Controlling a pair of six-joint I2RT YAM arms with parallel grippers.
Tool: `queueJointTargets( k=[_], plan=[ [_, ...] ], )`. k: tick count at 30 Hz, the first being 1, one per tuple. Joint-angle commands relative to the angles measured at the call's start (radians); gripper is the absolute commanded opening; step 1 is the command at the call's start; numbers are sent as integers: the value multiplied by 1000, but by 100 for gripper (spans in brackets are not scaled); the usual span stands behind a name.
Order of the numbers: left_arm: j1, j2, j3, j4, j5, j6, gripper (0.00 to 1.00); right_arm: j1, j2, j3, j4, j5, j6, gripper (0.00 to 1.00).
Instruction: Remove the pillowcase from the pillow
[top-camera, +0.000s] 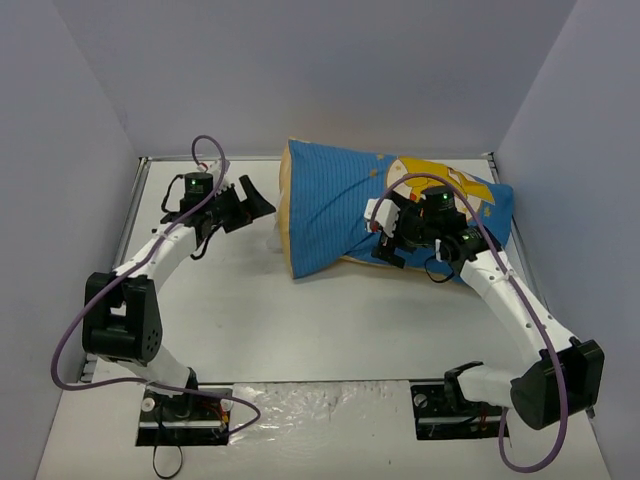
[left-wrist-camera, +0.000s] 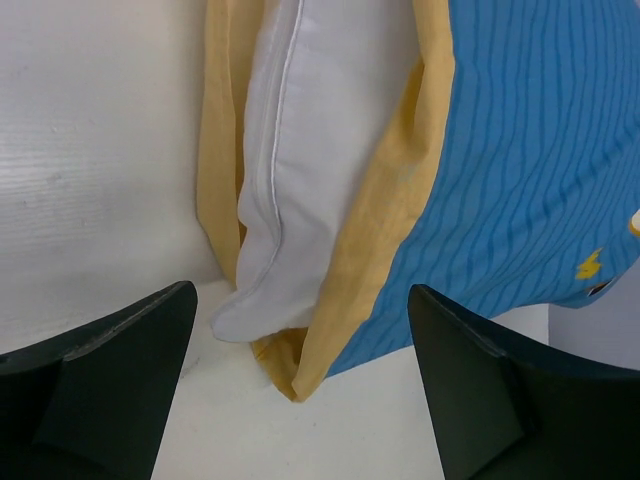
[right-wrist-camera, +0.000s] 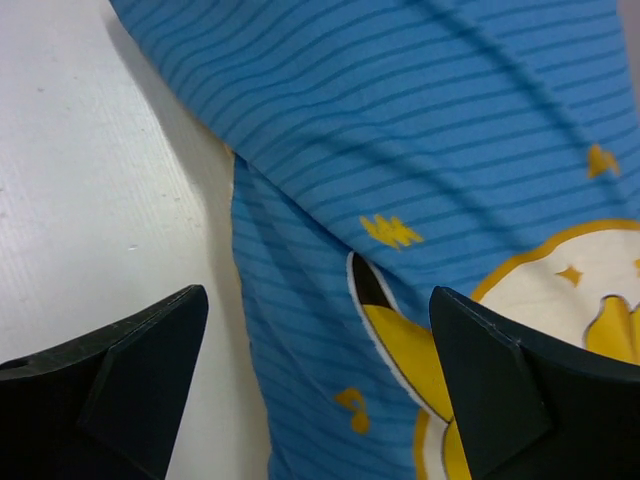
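Pillowcase, with the pillow inside it, lies at the far side of the counter, right of the middle. Its closed end is near the right edge and its open mouth faces left.

My left gripper: jaws spread wide, nothing between them. It hangs well above the counter, just short of the mouth. From here the white end of the pillow pokes out, seam showing, with the yellow lining folded round it on both sides.

My right gripper: also spread wide, nothing pinched. It hangs over the striped top of the pillowcase beside the cartoon print. I cannot tell whether a finger brushes the cloth.

Handling, as I judge it:
- The pillowcase is thin, limp cloth. It will bunch and slide rather than push, so it needs a pinched fold. A single layer should come up easily.
- The pillow is light, plump and squashy. It will give under the jaws and may drag along with the cover unless it is held.

Where to take hold:
- Left: the exposed white end at the mouth, clamped deep past the seam.
- Right: a pinch of the blue cloth alone near the closed end, then pull toward the right edge.

Risk: catching the yellow lining together with the pillow, which would lock the two together.
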Motion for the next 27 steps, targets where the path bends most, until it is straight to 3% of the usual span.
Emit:
queueJointTargets(
  k=[1,5,13,21,27],
  plan=[
    [27,-5,54,55,23,5,85,31,28,81,63,109,-80,88],
    [29,3,54,-38,49,107,87,82,92,99,62,175,-139,89],
    [-3,-49,61,-176,-37,251,87,148,166,116,58,243,-359,86],
    [-141,-64,77,-336,-285,452,87,151,270,150,60,250,-411,69],
    [-147,12,102,-348,-310,482,78,150,261,152,62,250,-390,68]
  ],
)
